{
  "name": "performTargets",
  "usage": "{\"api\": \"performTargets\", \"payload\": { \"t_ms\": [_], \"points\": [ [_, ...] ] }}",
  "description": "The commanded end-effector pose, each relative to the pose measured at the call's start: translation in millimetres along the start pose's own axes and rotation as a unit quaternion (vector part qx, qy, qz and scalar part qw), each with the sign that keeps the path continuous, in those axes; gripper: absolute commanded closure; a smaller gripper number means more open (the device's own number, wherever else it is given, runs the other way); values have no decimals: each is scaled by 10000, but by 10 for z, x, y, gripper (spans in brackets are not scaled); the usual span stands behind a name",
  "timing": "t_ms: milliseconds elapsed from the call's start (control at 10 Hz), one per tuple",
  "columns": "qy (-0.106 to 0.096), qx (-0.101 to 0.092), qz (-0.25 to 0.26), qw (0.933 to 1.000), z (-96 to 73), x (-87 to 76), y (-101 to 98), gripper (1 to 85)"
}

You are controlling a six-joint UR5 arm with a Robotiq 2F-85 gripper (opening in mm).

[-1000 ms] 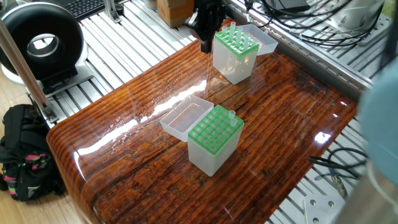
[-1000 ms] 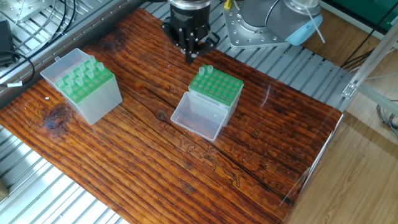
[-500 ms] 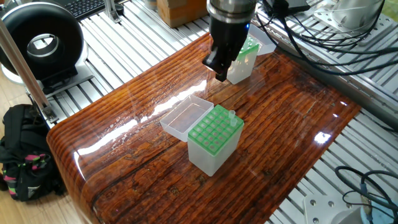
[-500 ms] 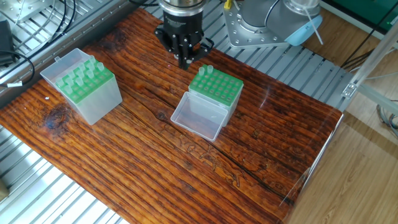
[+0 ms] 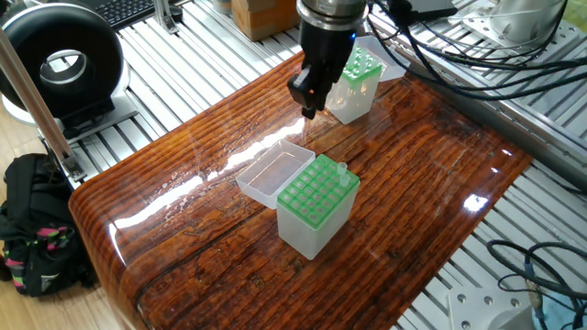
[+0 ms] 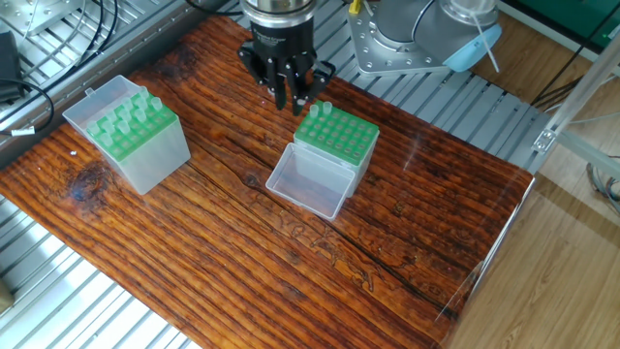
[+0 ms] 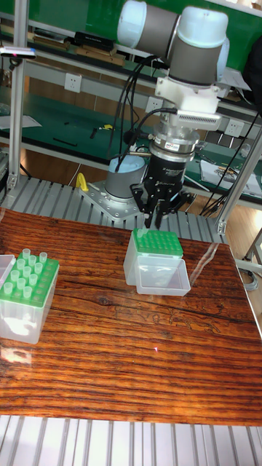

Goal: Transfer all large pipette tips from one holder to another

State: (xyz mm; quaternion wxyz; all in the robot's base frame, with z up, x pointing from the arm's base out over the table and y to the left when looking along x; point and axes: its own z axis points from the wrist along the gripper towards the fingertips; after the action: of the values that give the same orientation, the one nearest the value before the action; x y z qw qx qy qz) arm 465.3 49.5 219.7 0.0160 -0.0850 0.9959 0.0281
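The end effector [image 6: 290, 101] is held above the desk [image 6: 242, 252], beside the near holder [image 6: 334, 141]; fingers are drawn nearly together, but a grasp cannot be confirmed. Two large pipette tips are seated there; remaining tips [image 6: 131, 111] are kept in the far holder [image 6: 131, 136]

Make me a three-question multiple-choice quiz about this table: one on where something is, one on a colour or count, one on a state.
1. Where does the gripper hang?
A. beside the nearer box
B. over the far box
C. off the table

2. What colour are the box tops?
A. blue
B. green
C. red

3. How is the nearer box's lid?
A. shut
B. missing
C. folded open

Answers: 1 A, its fingers point down at the box's edge; 2 B, both perforated tops are green; 3 C, the clear lid lies flat in front.
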Motion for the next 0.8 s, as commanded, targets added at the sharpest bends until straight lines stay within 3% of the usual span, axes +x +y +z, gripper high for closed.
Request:
{"api": "performTargets", "payload": {
  "t_ms": [0, 100, 300, 400, 500, 700],
  "points": [
    [206, 204, 474, 9985, 52, 167, -142, 633],
    [273, 206, 560, 9978, 24, 280, -99, 633],
    [172, 210, 587, 9979, 53, 471, -27, 623],
    [16, 119, 525, 9985, 115, 525, 18, 537],
    [-62, 113, 531, 9985, 187, 583, 45, 527],
    [-136, 283, 561, 9979, 330, 580, -44, 517]
  ]
}}
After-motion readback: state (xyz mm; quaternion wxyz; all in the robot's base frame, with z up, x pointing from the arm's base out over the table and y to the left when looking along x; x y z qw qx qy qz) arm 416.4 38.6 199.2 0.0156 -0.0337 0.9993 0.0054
